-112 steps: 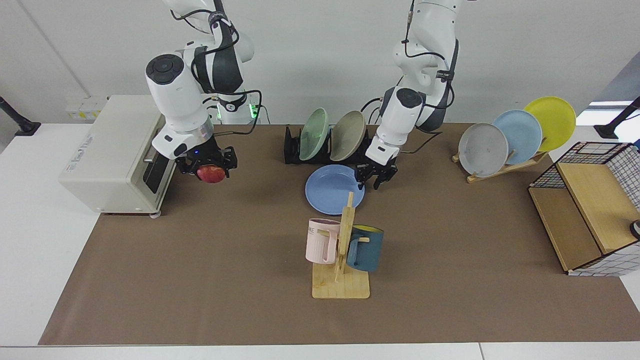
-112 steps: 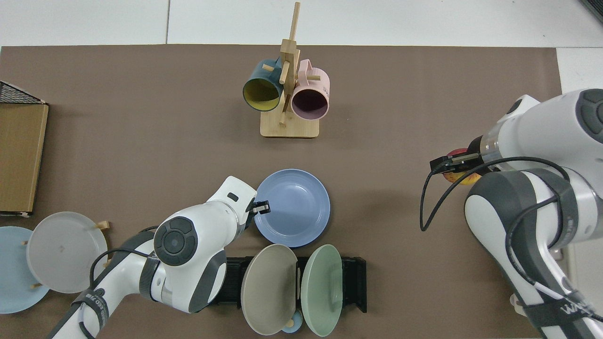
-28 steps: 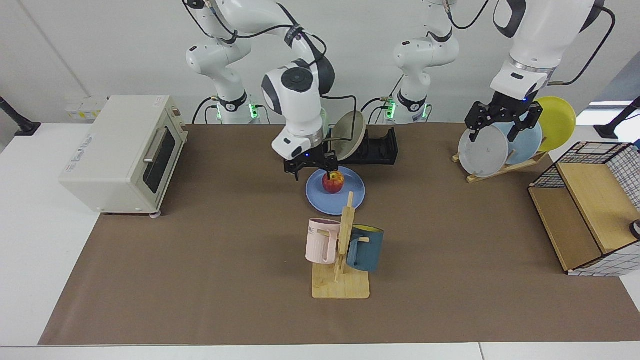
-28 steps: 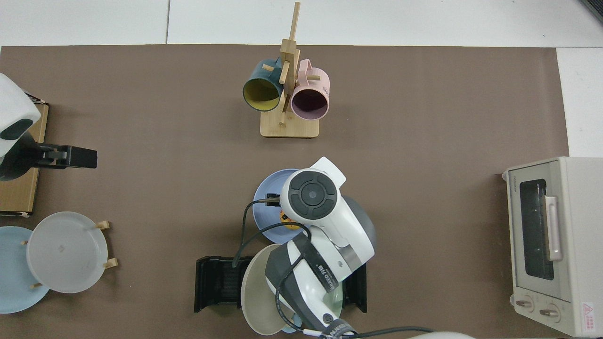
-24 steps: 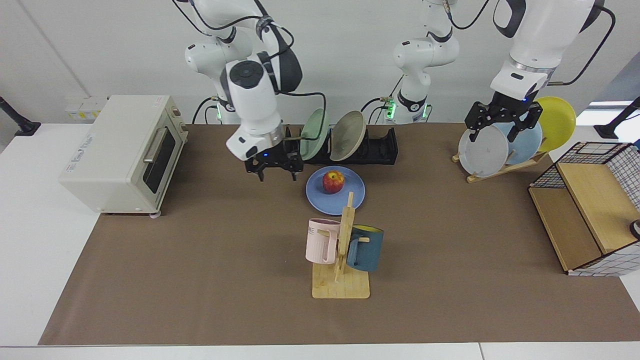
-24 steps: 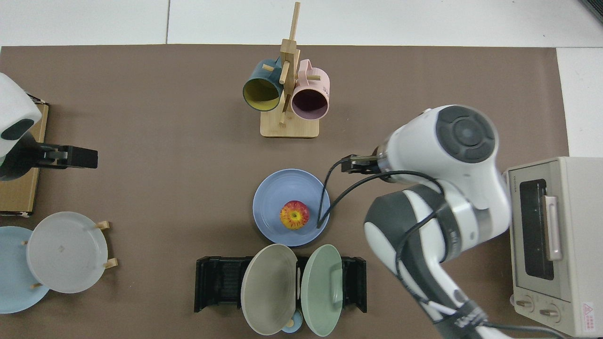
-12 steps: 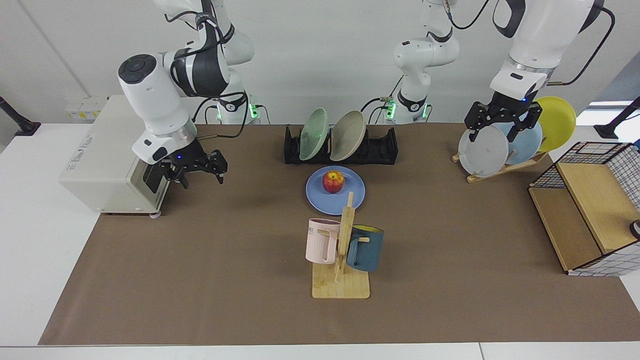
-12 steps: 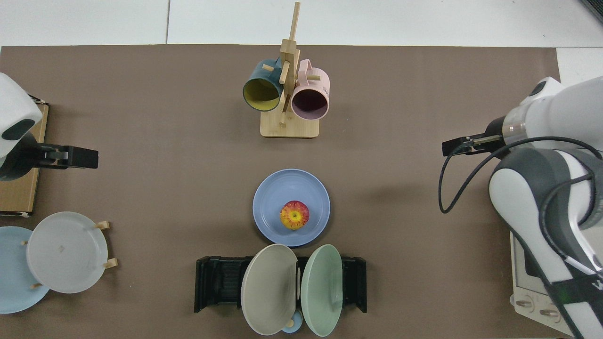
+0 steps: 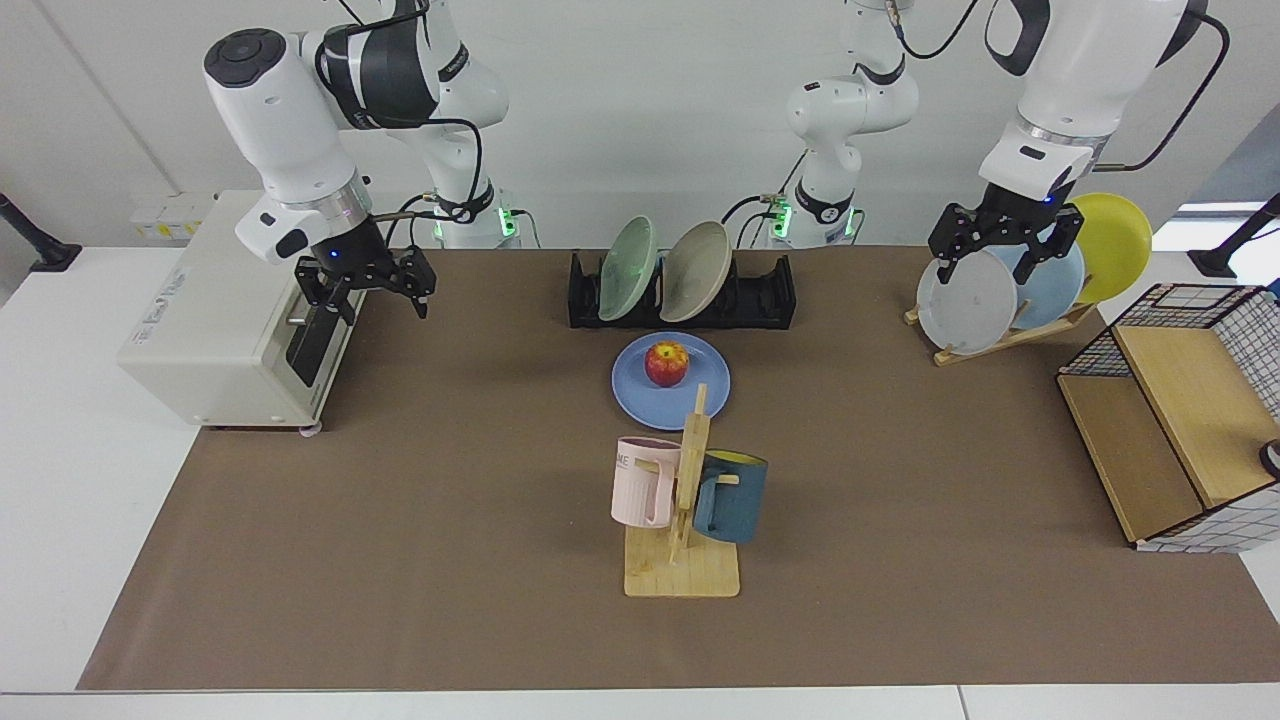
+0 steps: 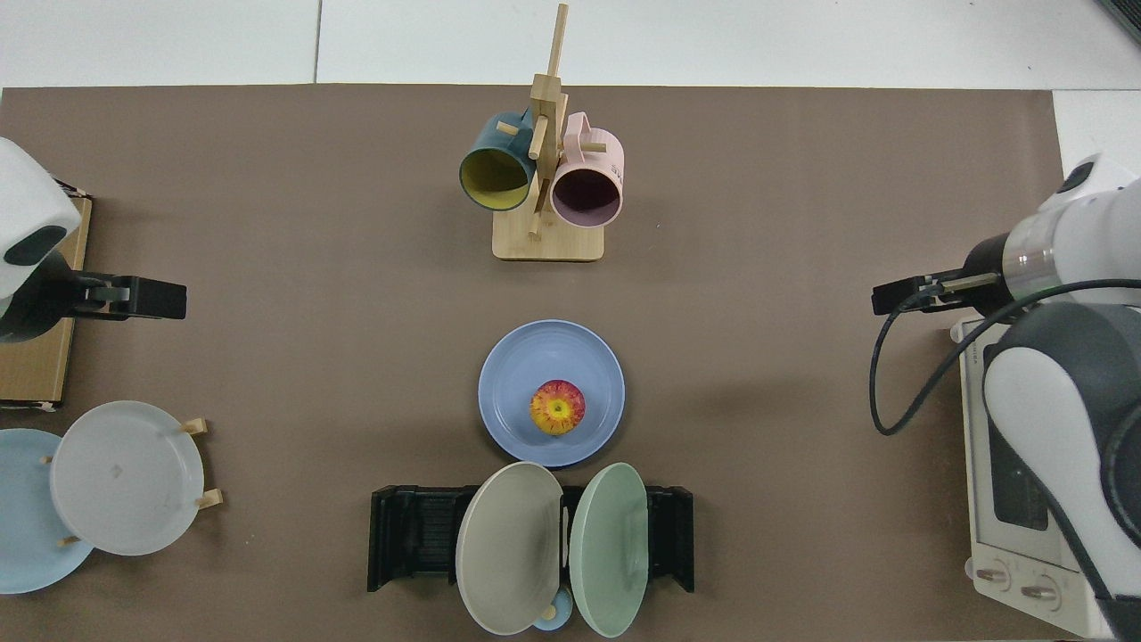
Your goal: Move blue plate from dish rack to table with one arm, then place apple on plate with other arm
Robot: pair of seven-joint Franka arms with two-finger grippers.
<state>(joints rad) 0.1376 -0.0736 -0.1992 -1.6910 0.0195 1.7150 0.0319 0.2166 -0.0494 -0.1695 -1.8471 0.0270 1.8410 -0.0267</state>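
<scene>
Both hands were empty with fingers spread: my right hand beside the toaster oven, my left hand high above the mat. The apple sat on the blue plate on the tabletop; a knock could have rolled it off.

Bright, even overhead light; soft shadows, no glare

the apple is red streaked with yellow on the periwinkle-blue blue plate, which lies on the table with its brown mat. the black dish rack carries a pale green plate and a beige plate. the mug tree of light wood bears a pink mug and a dark teal mug with a yellow inside
</scene>
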